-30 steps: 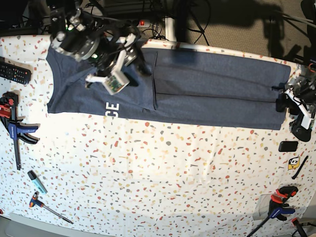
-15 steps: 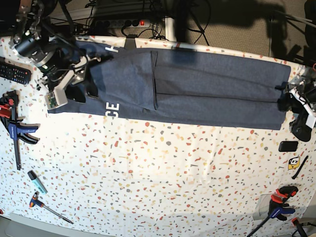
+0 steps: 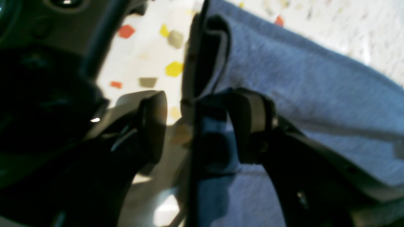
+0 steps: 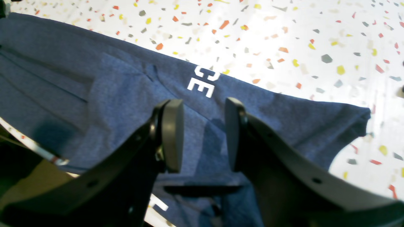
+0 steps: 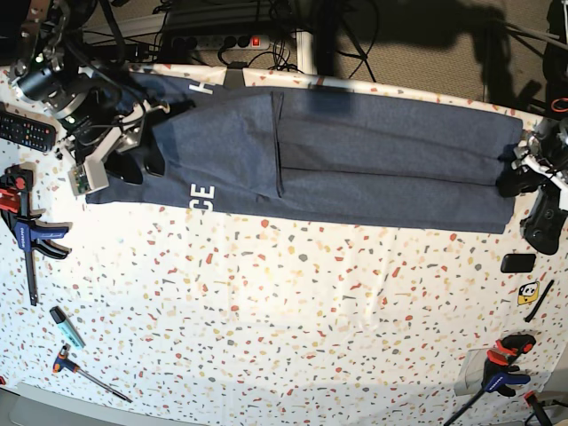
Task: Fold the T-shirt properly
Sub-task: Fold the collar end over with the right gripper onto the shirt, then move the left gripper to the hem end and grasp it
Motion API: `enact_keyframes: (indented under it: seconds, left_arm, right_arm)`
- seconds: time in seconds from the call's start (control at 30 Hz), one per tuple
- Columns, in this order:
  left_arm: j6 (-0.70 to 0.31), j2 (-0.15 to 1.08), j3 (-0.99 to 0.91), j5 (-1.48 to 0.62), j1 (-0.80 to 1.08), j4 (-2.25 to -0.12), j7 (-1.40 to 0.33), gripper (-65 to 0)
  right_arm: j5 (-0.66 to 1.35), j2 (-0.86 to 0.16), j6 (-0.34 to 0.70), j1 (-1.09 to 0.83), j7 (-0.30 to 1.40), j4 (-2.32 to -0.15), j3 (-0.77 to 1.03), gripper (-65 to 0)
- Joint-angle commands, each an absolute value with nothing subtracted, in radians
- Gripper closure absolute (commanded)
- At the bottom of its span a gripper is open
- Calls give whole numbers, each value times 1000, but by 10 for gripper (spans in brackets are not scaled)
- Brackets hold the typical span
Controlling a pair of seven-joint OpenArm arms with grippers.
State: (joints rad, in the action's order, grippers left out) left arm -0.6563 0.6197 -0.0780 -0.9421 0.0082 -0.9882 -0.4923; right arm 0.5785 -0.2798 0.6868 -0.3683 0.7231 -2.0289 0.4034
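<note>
The dark navy T-shirt (image 5: 355, 160) lies folded into a long band across the far side of the table. White letters "CE" (image 5: 201, 193) show at its near edge and an "H" (image 5: 206, 89) at its far left. My right gripper (image 5: 138, 161) hangs over the shirt's left end. In the right wrist view it (image 4: 202, 135) is open and empty above the cloth (image 4: 110, 94), near the "CE" (image 4: 203, 82). My left gripper (image 5: 517, 173) is at the shirt's right end. In the left wrist view it (image 3: 202, 126) stands open with the shirt's folded edge (image 3: 300, 78) between the jaws.
A remote (image 5: 25, 131), a black and red clamp (image 5: 22, 226), a marker (image 5: 67, 326) and a hand tool (image 5: 84, 373) lie along the left edge. Another clamp (image 5: 501, 368), a small black block (image 5: 517, 263) and a sticker (image 5: 528, 293) are at the right.
My right arm has swung from over the shirt's left-middle out to its left end, and a flap with an "H" now shows at the far left. The left gripper has barely shifted.
</note>
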Motion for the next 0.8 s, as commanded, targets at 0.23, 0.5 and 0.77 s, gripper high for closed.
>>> enact_keyframes:
  seconds: [0.23,0.5,0.77]
  left_arm:
    - [-698,598,-78,-960,0,-992,-577,-330]
    - [-698,599,-78,-962,3,-992,-583,-77]
    - [-698,607,-123,-962,-1,-993,-572,0]
  right_arm:
    - [606,-291,698,-363,716,-2048,408,-222]
    - [606,-291,698,-363,716,-2048,408,-222]
    - [607,-291,698,-363,715,-2048,408,-221]
